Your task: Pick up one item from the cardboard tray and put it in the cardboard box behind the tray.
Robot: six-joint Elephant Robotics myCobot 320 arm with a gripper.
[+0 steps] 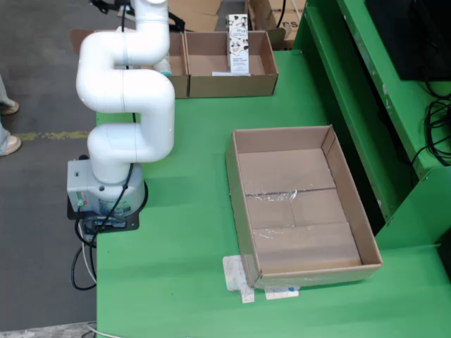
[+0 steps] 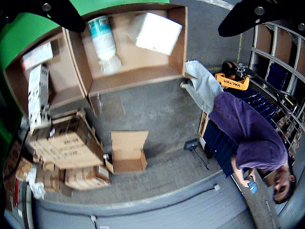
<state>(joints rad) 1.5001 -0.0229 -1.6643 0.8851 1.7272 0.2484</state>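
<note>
The cardboard tray (image 1: 296,211) lies open on the green table at centre right in the fixed view; I see no item in it. Two cardboard boxes stand behind it. The right box (image 1: 232,84) holds an upright white printed carton (image 1: 238,44). The arm partly hides the left box (image 1: 180,79). My gripper (image 2: 151,28) shows clearly only in the gripper view, its two black fingers (image 2: 62,14) spread wide with nothing between them. It hangs over a box (image 2: 133,78) holding a white bottle with a teal label (image 2: 104,40) and a white packet (image 2: 155,31).
The white arm (image 1: 127,91) rises from its base (image 1: 106,190) at the table's left edge. A green frame (image 1: 352,91) runs along the right. The gripper view shows stacked cartons (image 2: 66,143) on the floor and a person in purple (image 2: 248,133).
</note>
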